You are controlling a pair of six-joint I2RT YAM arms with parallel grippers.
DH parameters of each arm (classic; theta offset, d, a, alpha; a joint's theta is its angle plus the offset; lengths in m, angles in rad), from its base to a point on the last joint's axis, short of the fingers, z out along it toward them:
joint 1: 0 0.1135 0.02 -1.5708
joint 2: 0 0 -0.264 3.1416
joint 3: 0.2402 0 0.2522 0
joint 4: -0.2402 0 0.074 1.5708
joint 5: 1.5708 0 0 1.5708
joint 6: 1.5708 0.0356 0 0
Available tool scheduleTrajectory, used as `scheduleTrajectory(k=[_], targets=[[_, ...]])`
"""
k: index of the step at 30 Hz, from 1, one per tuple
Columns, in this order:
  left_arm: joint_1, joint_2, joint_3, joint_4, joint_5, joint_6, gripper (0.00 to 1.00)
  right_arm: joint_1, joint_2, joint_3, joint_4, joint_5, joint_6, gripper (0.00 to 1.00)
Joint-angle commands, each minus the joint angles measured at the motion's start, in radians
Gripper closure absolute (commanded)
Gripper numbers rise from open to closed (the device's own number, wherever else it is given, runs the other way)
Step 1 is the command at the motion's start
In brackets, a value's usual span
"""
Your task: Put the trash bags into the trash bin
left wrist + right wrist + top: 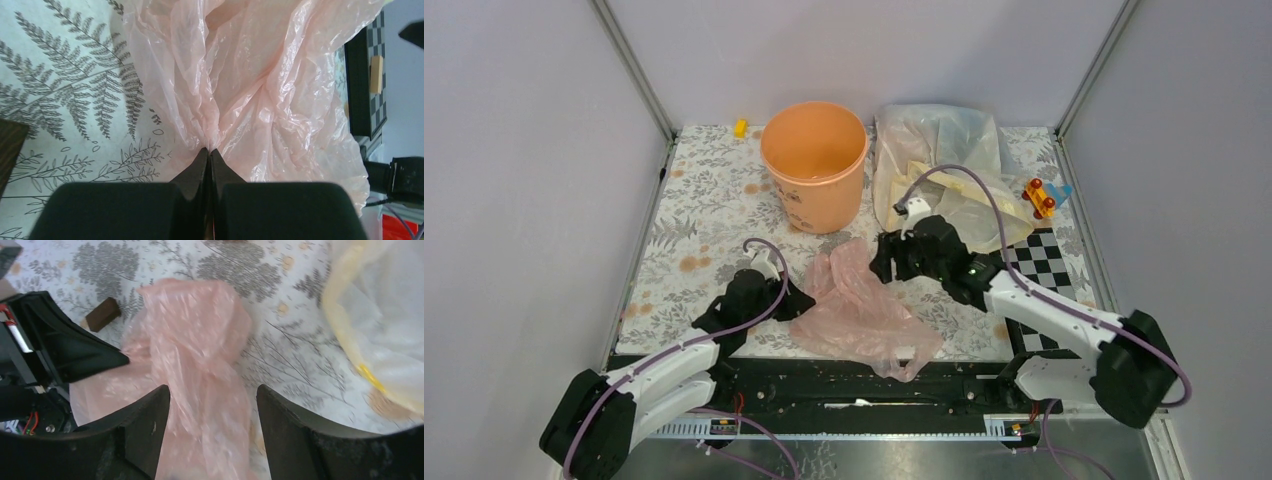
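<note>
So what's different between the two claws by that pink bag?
The left gripper is shut, pinching a fold of the pink bag; the right gripper stands open, gripping nothing. The left is at the bag's left edge, the right over its far right part. Both are black and at the same bag.

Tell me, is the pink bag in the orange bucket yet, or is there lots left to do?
Not yet. Done: nothing, the pink bag lies on the table before the orange bucket. In hand: the left end effector is pinched shut on the bag's edge; the right end effector stands open over it. Left: lifting the bag into the bucket.
</note>
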Motion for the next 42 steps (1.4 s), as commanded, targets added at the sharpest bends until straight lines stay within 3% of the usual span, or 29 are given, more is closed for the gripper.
scheduleTrajectory(k=[1, 5, 11, 12, 15, 18, 30, 38, 40, 41, 42], targets=[[-0.003, 0.025, 0.03, 0.038, 0.093, 0.051, 0.98, 0.005, 0.117, 0.063, 0.223, -0.138, -0.024, 0.29], [-0.011, 0.028, 0.018, 0.037, 0.089, 0.056, 0.98, 0.003, 0.205, 0.11, 0.216, -0.044, 0.05, 0.27], [-0.029, 0.034, 0.012, 0.048, 0.086, 0.068, 0.98, -0.015, 0.305, 0.141, 0.249, -0.137, 0.093, 0.29], [-0.029, 0.036, 0.013, 0.048, 0.083, 0.067, 0.98, -0.022, 0.327, 0.155, 0.228, -0.137, 0.109, 0.35], [-0.031, 0.045, 0.009, 0.059, 0.072, 0.056, 0.99, -0.054, 0.361, 0.176, 0.209, -0.197, 0.146, 0.74], [-0.031, 0.057, 0.013, 0.055, 0.054, 0.05, 1.0, -0.069, 0.329, 0.163, 0.198, -0.206, 0.154, 1.0], [-0.031, 0.03, 0.015, 0.026, -0.069, 0.013, 1.0, -0.419, 0.006, -0.029, -0.044, -0.031, 0.158, 1.0], [-0.031, 0.007, 0.024, 0.05, -0.042, 0.012, 1.0, -0.455, -0.08, 0.038, -0.187, 0.065, 0.092, 1.0], [-0.031, 0.003, 0.036, 0.052, -0.047, 0.012, 1.0, -0.456, -0.072, 0.067, -0.183, 0.005, 0.058, 1.0], [-0.031, 0.005, 0.045, 0.058, -0.047, 0.015, 1.0, -0.456, -0.057, 0.086, -0.18, -0.076, 0.024, 0.9], [-0.031, 0.015, 0.053, 0.065, -0.046, 0.019, 1.0, -0.455, -0.039, 0.098, -0.177, -0.17, -0.007, 0.7]])
